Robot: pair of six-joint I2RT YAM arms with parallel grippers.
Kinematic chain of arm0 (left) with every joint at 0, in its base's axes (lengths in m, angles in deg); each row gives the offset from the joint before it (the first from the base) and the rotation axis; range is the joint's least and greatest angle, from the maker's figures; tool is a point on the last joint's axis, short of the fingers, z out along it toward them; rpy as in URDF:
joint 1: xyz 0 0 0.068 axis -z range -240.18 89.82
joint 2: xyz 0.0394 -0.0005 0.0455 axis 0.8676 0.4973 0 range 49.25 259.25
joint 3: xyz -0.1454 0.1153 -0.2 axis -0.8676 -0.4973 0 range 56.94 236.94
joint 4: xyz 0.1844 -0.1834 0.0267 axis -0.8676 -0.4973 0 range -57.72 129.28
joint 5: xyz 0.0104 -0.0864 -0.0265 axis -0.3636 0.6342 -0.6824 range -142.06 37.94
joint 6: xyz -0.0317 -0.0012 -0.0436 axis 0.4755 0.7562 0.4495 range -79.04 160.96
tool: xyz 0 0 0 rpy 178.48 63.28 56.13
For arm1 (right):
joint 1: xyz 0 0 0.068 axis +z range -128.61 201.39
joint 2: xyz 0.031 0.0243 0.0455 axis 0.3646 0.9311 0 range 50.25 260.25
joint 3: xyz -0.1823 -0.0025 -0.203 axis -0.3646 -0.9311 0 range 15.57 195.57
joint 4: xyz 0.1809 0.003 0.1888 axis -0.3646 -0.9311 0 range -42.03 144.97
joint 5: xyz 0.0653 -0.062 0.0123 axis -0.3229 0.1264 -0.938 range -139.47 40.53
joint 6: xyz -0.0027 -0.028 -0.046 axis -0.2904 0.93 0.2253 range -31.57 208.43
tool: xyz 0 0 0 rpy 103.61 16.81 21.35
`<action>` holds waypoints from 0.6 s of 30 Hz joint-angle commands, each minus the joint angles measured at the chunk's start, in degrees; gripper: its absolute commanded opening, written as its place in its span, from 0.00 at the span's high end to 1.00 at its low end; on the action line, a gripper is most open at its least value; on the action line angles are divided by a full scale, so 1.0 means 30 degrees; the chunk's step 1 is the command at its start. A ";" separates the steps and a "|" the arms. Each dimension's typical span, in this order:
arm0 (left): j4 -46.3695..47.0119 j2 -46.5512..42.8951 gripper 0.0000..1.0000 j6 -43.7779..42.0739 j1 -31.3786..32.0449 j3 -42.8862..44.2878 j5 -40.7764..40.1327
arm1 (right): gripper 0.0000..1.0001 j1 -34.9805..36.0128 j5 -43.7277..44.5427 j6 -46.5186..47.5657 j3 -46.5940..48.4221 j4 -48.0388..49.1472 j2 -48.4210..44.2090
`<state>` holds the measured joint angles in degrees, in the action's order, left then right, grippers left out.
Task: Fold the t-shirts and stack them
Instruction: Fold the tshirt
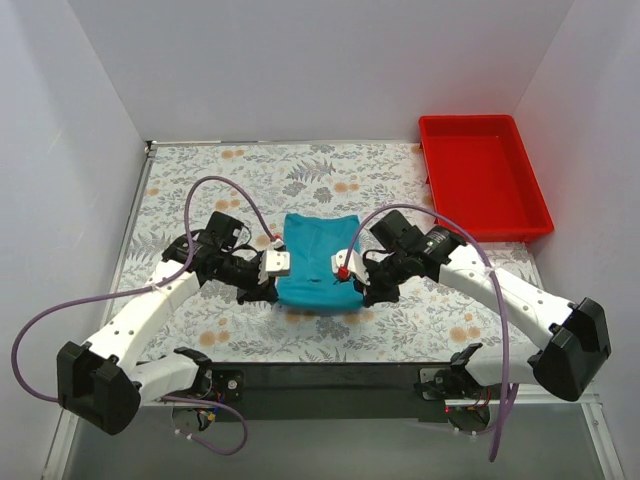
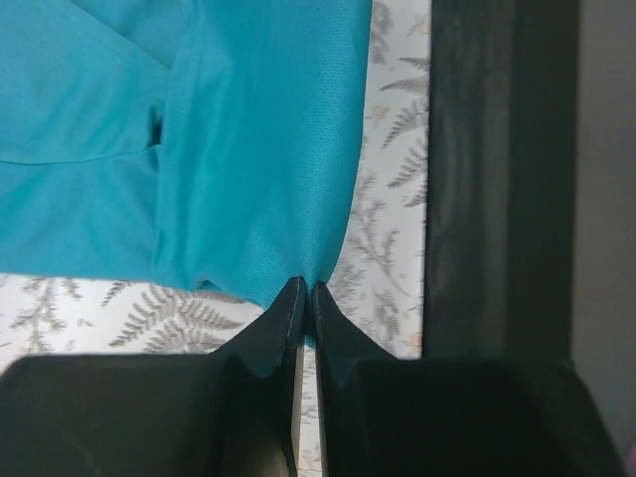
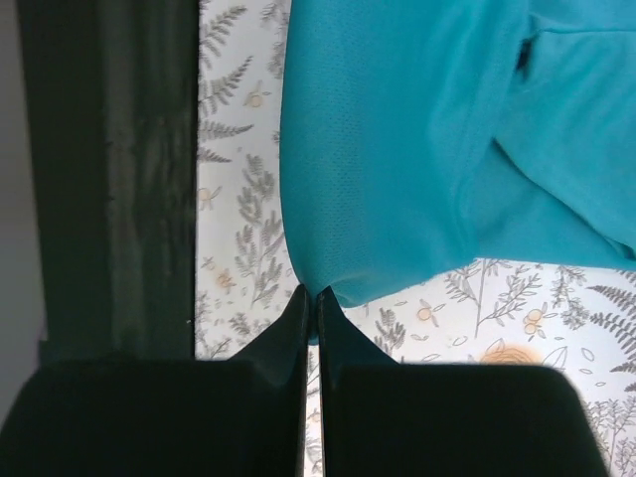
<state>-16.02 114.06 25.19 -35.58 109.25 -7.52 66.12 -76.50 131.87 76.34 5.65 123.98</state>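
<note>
Your worktop wears a grey-and-orange floral cloth, with plain white walls on three sides and a black strip along its near edge. The red tray sits at the far right corner, and you see only its own red floor inside. The t-shirt is left of the tray and nearer the arm bases, well apart from it, folded into a narrow panel with its near edge lifted off the cloth. The left gripper has its jaws pressed together on the panel's near corner, the one farther from the tray; the right gripper pinches the near corner on the tray's side the same way. In each wrist view you can follow the teal hem straight into the closed tips.
</note>
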 commanded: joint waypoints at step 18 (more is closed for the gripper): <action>-0.1435 1.5589 1.00 0.0274 -0.4450 1.4401 0.2353 | 0.99 -0.5856 -0.1861 0.6173 1.1700 -0.4097 1.3230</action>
<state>-23.81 156.31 25.52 -48.63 148.16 -1.49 49.68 -82.31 145.94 106.72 -3.88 157.45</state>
